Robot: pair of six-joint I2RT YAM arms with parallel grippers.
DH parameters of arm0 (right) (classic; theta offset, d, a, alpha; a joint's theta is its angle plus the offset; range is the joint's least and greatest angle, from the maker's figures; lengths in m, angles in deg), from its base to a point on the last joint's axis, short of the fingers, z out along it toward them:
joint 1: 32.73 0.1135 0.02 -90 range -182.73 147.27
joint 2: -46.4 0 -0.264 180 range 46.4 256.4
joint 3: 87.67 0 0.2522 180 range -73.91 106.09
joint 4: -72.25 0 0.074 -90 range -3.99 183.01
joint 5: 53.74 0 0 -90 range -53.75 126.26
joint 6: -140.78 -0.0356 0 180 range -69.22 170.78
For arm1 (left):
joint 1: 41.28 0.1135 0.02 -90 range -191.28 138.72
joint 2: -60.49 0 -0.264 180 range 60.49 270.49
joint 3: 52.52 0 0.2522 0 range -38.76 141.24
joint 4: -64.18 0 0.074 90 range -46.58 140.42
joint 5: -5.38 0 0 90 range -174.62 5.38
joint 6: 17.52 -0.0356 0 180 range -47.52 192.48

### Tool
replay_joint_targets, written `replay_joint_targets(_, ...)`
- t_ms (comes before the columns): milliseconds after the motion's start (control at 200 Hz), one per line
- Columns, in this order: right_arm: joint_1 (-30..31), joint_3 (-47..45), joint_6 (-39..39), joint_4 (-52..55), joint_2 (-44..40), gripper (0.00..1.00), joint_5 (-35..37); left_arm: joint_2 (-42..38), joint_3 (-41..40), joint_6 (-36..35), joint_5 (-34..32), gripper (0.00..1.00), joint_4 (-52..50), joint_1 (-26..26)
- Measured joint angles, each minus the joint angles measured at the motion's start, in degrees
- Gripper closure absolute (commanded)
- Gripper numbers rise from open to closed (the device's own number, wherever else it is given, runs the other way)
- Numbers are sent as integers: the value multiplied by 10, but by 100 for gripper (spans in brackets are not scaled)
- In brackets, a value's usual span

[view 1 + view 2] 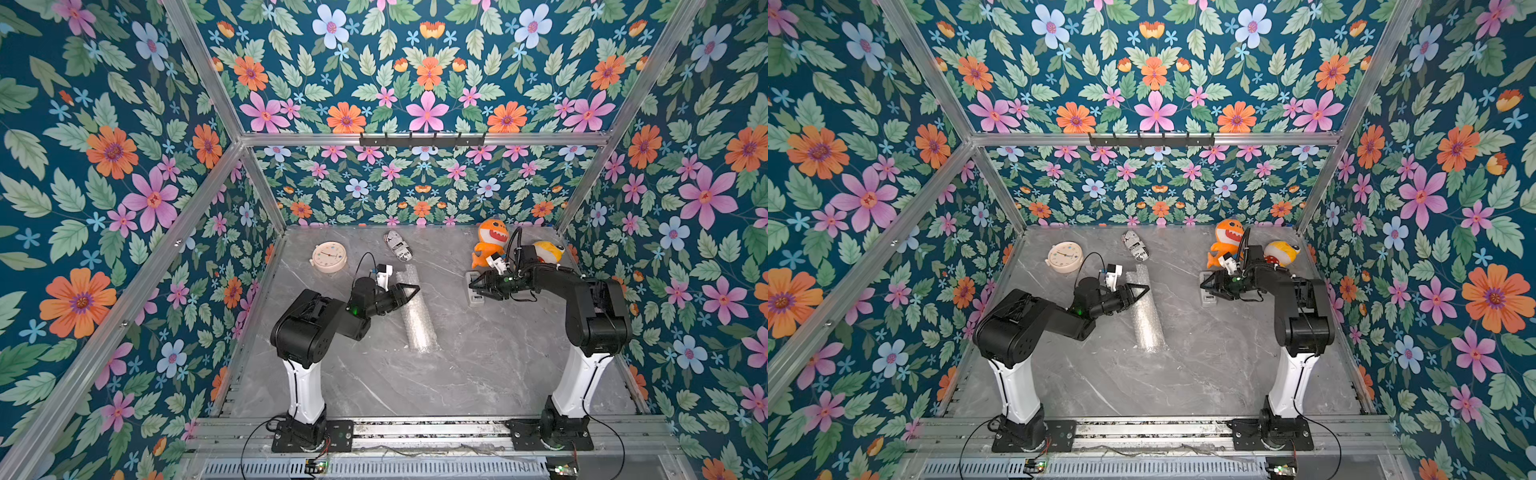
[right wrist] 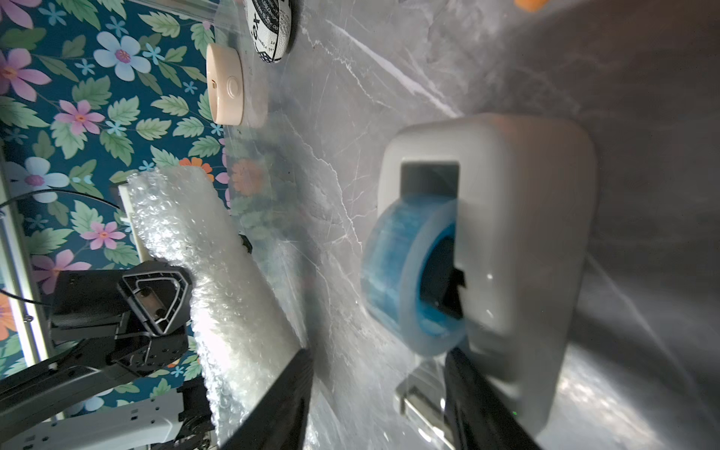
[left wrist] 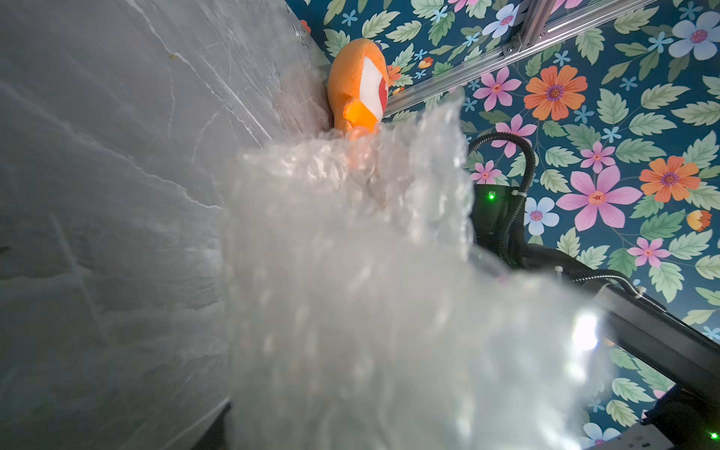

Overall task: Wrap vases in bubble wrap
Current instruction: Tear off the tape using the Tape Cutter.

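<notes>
The bubble wrap (image 1: 415, 316) (image 1: 1147, 320) lies rolled into a long tube on the grey table, running from far to near. No vase shows in any view. My left gripper (image 1: 413, 289) (image 1: 1144, 289) sits at the far part of the roll, shut on the wrap. In the left wrist view the bubble wrap (image 3: 350, 292) rises over the jaws and hides the fingers. My right gripper (image 2: 380, 389) (image 1: 473, 286) is open at the grey-white tape dispenser (image 2: 526, 233). Its fingers (image 2: 280, 401) stand apart on either side of the metal cutter, beside the blue tape roll (image 2: 401, 272).
A round cream clock (image 1: 329, 257) and a black-and-white printed cylinder (image 1: 399, 245) lie at the back of the table. An orange shark plush (image 1: 490, 243) and a yellow plush (image 1: 548, 251) sit in the back right corner, behind the right arm. Flowered walls enclose the table.
</notes>
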Motion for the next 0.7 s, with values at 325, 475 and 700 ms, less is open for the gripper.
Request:
replay_joint_targets(325, -5, -11, -16, -36, 9, 60, -27, 0, 1, 0, 0, 70, 0, 0)
replay_joint_targets(475, -4, -11, -26, -32, 10, 70, -33, 0, 1, 0, 0, 70, -1, 0)
replay_joint_targets(700, -4, -17, -28, -28, 10, 76, -34, 0, 1, 0, 0, 70, -2, 0)
